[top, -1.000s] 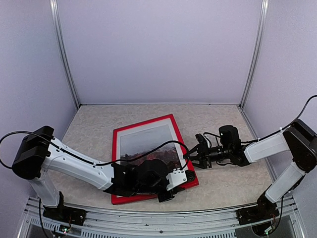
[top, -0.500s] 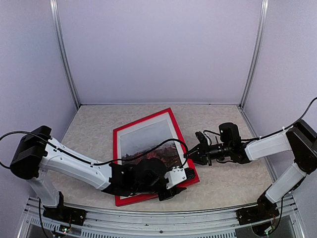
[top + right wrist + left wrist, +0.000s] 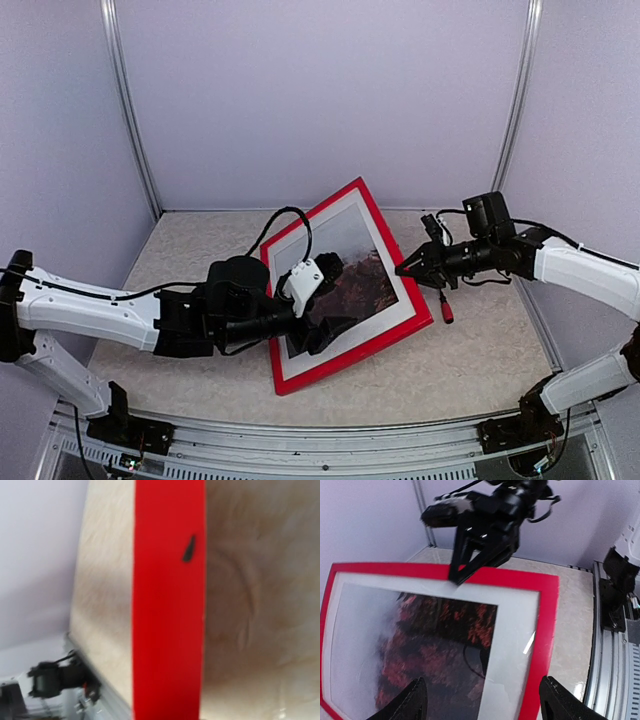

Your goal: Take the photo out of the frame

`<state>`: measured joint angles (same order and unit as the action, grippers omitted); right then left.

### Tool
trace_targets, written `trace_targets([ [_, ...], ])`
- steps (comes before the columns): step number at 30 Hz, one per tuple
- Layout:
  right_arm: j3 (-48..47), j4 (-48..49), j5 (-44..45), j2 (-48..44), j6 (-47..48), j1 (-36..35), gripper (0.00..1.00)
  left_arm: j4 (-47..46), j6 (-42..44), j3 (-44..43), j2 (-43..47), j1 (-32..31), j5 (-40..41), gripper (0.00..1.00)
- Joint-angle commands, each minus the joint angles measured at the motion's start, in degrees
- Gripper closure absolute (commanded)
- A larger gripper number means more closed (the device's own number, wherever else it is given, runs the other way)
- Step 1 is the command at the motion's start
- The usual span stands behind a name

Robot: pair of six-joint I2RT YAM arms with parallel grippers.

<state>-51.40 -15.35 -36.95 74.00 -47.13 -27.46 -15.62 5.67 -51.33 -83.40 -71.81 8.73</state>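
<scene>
The frame [image 3: 352,349], with its bright red rim, stands tilted, its far side raised off the table. Behind its glass sit the photo [image 3: 352,282] of red foliage and mist and a white mat [image 3: 516,630]. My right gripper [image 3: 405,269] is shut on the frame's right rim, and in the left wrist view its fingers [image 3: 465,565] meet on that rim [image 3: 546,625]. The right wrist view shows the red rim [image 3: 168,605] up close. My left gripper [image 3: 327,300] hovers open over the photo [image 3: 435,640], its fingertips [image 3: 415,700] far apart, holding nothing.
A small red-handled screwdriver [image 3: 445,309] lies on the beige table just right of the frame. Booth walls with metal posts [image 3: 510,120] close in the back and sides. A metal rail [image 3: 330,445] runs along the near edge.
The frame has swung round and its right side has risen, carried by my right gripper. My left gripper let go of the near corner, opened wide and rose.
</scene>
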Motion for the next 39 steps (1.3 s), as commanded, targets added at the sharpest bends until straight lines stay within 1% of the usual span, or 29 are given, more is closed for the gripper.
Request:
trace_targets([
  [1, -12.3, -10.2, 17.0, -2.4, 18.9, 1.2, 1.00, 2.6, -8.4, 1.8, 4.4, 6.5, 3.3, 0.24],
  [6, -25.5, -17.9, 26.1, 0.6, 26.9, 1.2, 1.00, 5.5, -15.1, 3.8, 7.5, 13.4, 8.2, 0.25],
  [10, -35.3, -21.2, 31.0, 4.2, 32.5, 0.4, 1.00, 8.0, -20.6, 5.0, 8.9, 18.8, 9.3, 0.26],
  [11, -39.0, -22.6, 33.3, 5.5, 34.4, -0.6, 1.00, 8.4, -21.7, 5.6, 9.1, 20.0, 9.5, 0.27],
  [14, -47.3, -25.6, 41.8, 9.6, 38.8, -5.2, 1.00, 9.8, -24.5, 7.1, 10.3, 23.7, 9.4, 0.28],
  [17, -53.5, -27.5, 52.7, 14.0, 44.2, -12.6, 1.00, 12.1, -27.4, 8.1, 11.4, 28.3, 9.4, 0.28],
  [19, -55.9, -28.2, 60.3, 17.1, 47.4, -18.0, 1.00, 13.6, -29.5, 9.0, 12.1, 32.0, 8.3, 0.28],
  [22, -56.2, -27.5, 66.4, 20.4, 50.6, -22.6, 1.00, 15.2, -31.6, 10.9, 13.6, 37.5, 6.9, 0.28],
  [26, -52.8, -25.2, 71.8, 23.4, 54.4, -28.9, 1.00, 17.6, -33.5, 13.3, 15.5, 44.8, 4.9, 0.28],
  [29, -49.9, -23.7, 73.4, 25.1, 56.3, -33.3, 1.00, 18.2, -35.5, 14.5, 16.3, 47.5, 5.2, 0.29],
  [31, -47.7, -22.7, 74.3, 25.9, 57.1, -36.2, 1.00, 18.1, -37.4, 14.8, 16.3, 48.9, 3.8, 0.29],
  [35, -42.4, -20.8, 75.1, 27.1, 57.2, -39.7, 1.00, 18.2, -42.0, 14.7, 15.2, 51.7, 0.9, 0.31],
  [39, -38.4, -19.0, 73.2, 28.6, 55.2, -42.3, 1.00, 18.8, -48.2, 14.4, 14.6, 55.0, -5.6, 0.35],
])
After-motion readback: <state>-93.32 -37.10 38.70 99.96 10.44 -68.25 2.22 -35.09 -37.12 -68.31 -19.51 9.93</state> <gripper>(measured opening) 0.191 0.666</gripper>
